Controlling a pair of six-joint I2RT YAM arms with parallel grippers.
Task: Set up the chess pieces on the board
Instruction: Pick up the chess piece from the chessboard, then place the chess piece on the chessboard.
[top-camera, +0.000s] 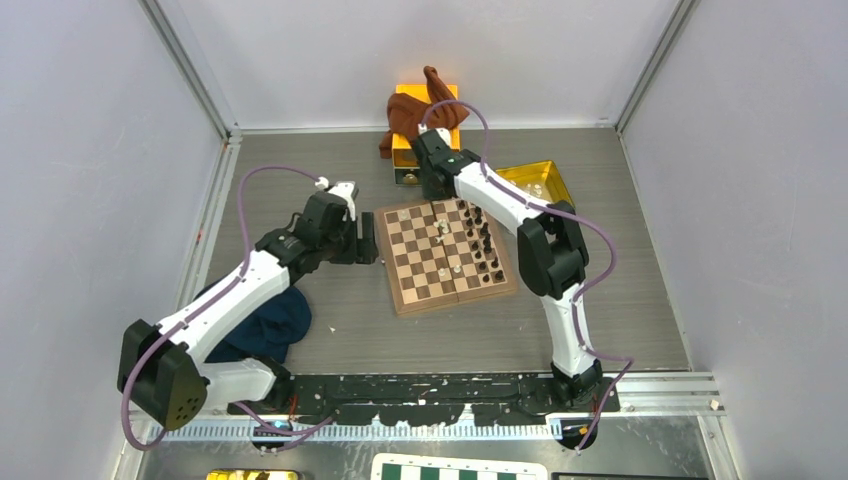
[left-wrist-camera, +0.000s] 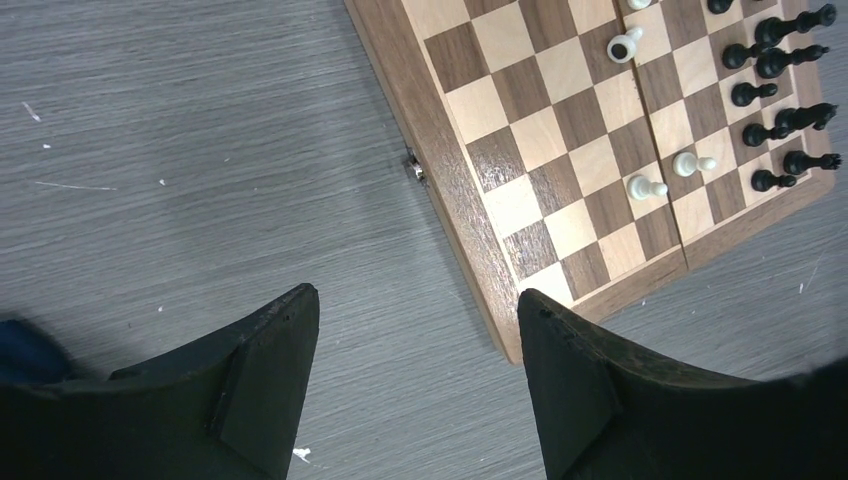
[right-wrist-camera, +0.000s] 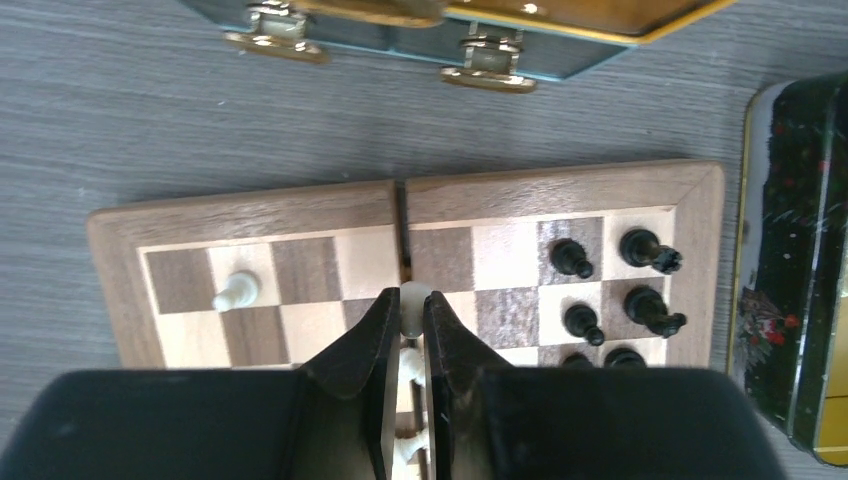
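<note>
The board (top-camera: 388, 262) lies mid-table, with dark chess pieces (top-camera: 486, 245) in rows along its right side and a few white ones (top-camera: 443, 228) scattered mid-board. My right gripper (top-camera: 435, 195) reaches over the board's far edge. In the right wrist view it (right-wrist-camera: 409, 295) is shut on a white piece (right-wrist-camera: 411, 302) above the board's centre seam, with a white pawn (right-wrist-camera: 236, 291) to its left and dark pieces (right-wrist-camera: 572, 258) to its right. My left gripper (top-camera: 365, 243) hangs by the board's left edge, open and empty (left-wrist-camera: 418, 295) over the bare table beside the board's border (left-wrist-camera: 455, 200).
An orange box draped with a brown cloth (top-camera: 425, 120) stands just behind the board. A yellow tray (top-camera: 540, 180) sits at the back right, its patterned side (right-wrist-camera: 790, 270) close to the board. A blue cloth (top-camera: 265, 325) lies under the left arm. A green-and-white checkered board (top-camera: 455, 468) shows at the near edge.
</note>
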